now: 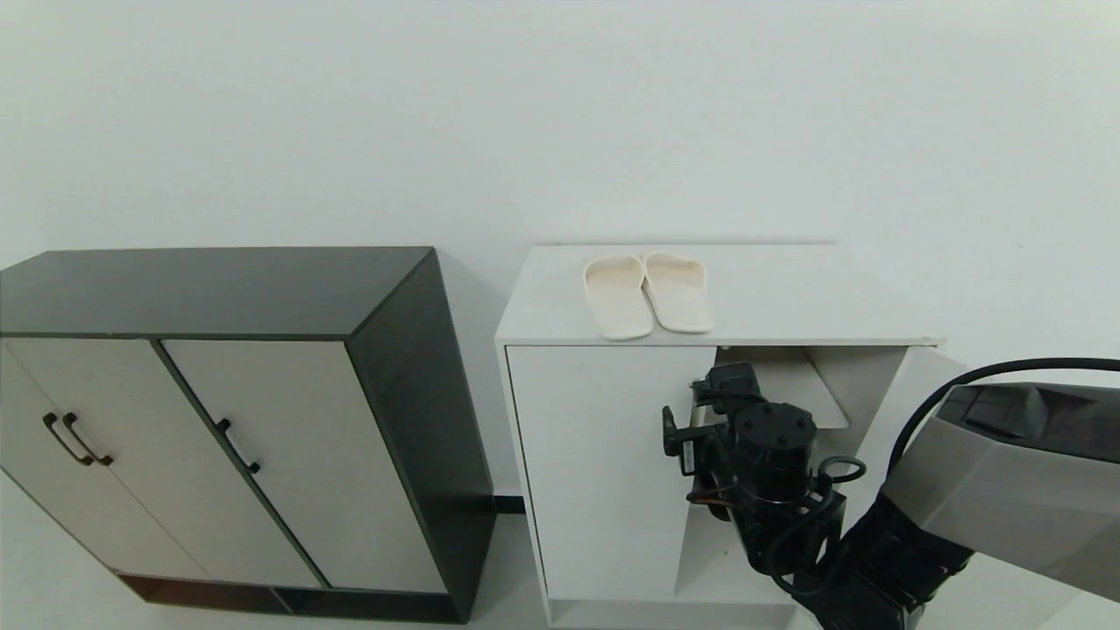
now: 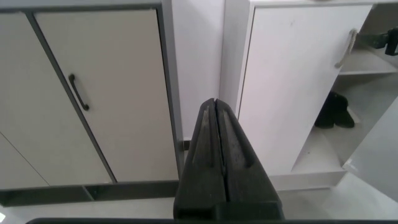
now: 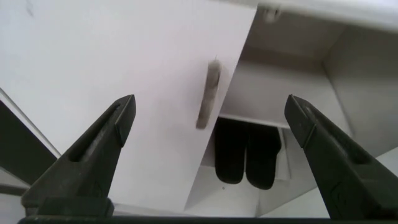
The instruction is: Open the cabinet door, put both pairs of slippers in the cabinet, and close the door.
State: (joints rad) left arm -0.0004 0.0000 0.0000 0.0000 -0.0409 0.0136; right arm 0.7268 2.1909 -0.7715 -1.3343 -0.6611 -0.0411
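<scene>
Clerk: Item one, the cabinet?

Keeper: A white cabinet (image 1: 604, 455) is set against the wall, to the right of a dark-topped cabinet (image 1: 219, 411). Its left door (image 1: 599, 464) is shut. Its right half is open, and a shelf (image 1: 787, 394) is seen inside.

Clerk: Item two, the slippers?

Keeper: Two pairs are entered. The cream slippers (image 1: 647, 293) are laid side by side, touching, on the white cabinet's top, toward its left and near the front edge. The black slippers (image 3: 247, 155) are placed together inside the open right half, on the bottom board below the shelf.

Clerk: Item three, the right gripper?

Keeper: The right gripper (image 3: 209, 104) is held in front of the white cabinet, level with the upper part of the opening, on the right arm (image 1: 779, 472). Its fingers are spread wide apart and nothing is gripped. The shut door's pale bar handle (image 3: 208, 93) is framed between them, farther off and clear of both.

Clerk: Item four, the left gripper?

Keeper: The left gripper (image 2: 215, 109) is kept low and to the left, pointed at the gap between the two cabinets. Its fingers are pressed together, with nothing between them.

Clerk: Other fittings?

Keeper: Black handles (image 1: 236, 444) are fitted to the dark-topped cabinet's pale doors, all shut.
</scene>
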